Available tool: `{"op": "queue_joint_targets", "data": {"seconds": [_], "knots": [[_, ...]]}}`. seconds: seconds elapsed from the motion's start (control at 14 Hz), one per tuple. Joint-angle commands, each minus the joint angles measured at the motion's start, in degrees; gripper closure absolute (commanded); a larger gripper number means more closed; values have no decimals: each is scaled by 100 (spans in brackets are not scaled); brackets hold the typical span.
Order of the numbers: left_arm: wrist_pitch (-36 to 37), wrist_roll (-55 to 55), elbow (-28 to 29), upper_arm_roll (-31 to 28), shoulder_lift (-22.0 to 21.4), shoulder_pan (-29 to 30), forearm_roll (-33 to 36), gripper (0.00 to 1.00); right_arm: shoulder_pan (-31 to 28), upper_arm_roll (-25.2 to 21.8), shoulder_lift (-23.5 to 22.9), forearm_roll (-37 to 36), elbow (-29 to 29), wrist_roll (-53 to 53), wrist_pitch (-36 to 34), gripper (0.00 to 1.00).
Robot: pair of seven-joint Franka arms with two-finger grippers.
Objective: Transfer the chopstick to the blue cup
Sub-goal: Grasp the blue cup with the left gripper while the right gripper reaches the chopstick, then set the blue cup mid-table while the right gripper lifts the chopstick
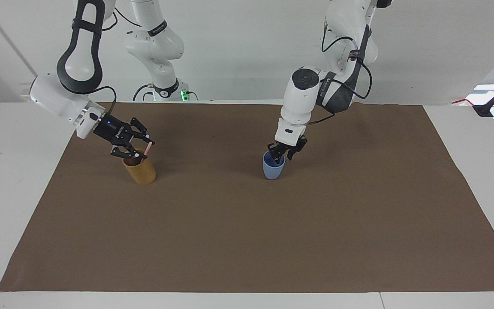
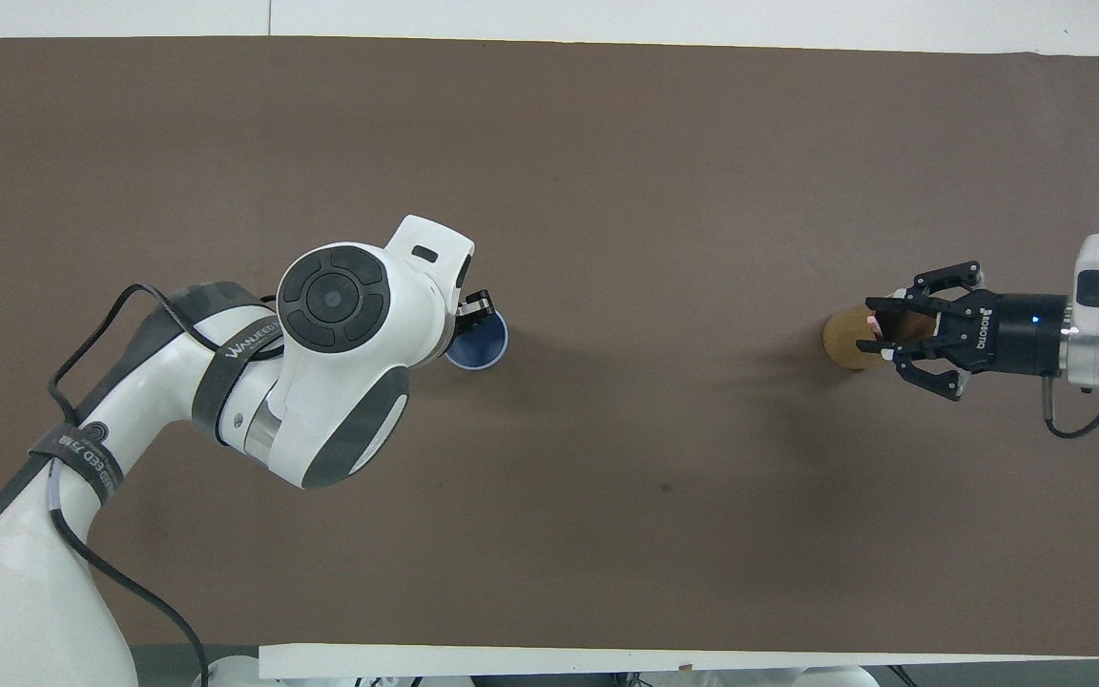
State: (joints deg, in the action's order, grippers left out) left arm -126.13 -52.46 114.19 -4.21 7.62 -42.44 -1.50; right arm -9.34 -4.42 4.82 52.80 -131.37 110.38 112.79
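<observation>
The light-blue cup [image 1: 272,170] [image 2: 485,345] stands upright near the middle of the brown mat. My left gripper [image 1: 281,154] [image 2: 475,311] hangs at the cup's rim, on the robots' side, with its fingers spread apart. The pale-pink chopstick [image 1: 148,148] [image 2: 876,327] leans out of the tan cup [image 1: 142,172] [image 2: 840,340] toward the middle of the table. My right gripper [image 1: 144,149] [image 2: 881,329] is over the tan cup's mouth. Its fingers sit on either side of the chopstick's top with a gap still between them.
A brown mat [image 1: 247,240] covers most of the white table. Only the two cups stand on it, with bare mat between them. The left arm's bulky wrist [image 2: 349,324] hides part of the blue cup from overhead.
</observation>
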Motion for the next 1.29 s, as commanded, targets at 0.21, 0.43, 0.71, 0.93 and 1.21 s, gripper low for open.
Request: {"op": "queue_joint_targets", "data": {"seconds": [0.21,0.43,0.71,0.93,1.21], "knots": [[2178,1119,-714,-71,-988,1173,-26,0,-68,20,72,-68,14,19,-91,97],[3072,2849,-1159,-71,-1280,2333,262,0,-60,20,97,-137,672,-383,-537,100],[3710,4130,-1821,-71,-1210,3066,493,0,19,107,493,-884,2104,-2323,-1582,100],[3692,4130,-1751,-71,-1227,3075,484,0,116,781,573,-789,2817,-4071,-1761,100],[3701,4121,-1751,-71,-1227,3084,484,0,1017,1847,555,-261,2618,-5786,736,100]]}}
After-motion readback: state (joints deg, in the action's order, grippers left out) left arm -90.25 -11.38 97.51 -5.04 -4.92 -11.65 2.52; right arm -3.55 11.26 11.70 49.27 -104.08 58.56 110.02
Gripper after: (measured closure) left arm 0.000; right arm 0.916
